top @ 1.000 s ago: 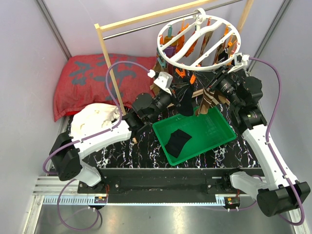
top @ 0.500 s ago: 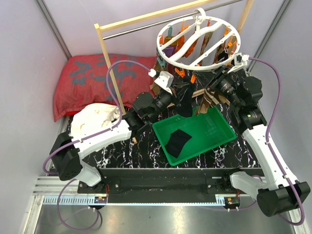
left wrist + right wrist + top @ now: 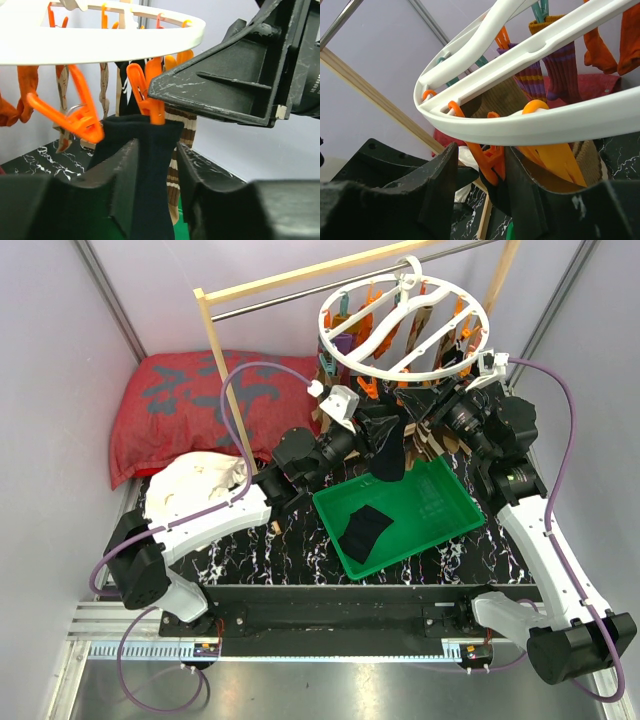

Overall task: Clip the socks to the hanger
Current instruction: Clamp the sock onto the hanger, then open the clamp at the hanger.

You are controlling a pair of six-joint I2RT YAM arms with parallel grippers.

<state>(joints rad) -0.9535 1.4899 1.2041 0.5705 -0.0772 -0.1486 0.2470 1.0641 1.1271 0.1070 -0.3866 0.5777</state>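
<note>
**L gripper open around dark sock at hanger clip; R gripper at same clip**

L gripper (image 3: 156, 150) is open around the dark sock (image 3: 155, 170), fabric loose betw. both fingers, sock hanging upright. An orange clip (image 3: 150, 102) under the hanger (image 3: 520, 127) rim sits on the sock's top edge. R gripper (image 3: 481, 150): jaws a little apart, straddling that clip; can't tell if they squeeze it. Hanger hangs far right, above the far side of the green tray (image 3: 440, 502). A 2nd dark sock (image 3: 365, 530) lies in the tray's near-left part. A striped sock (image 3: 187, 132) hangs just behind the first one.
</note>
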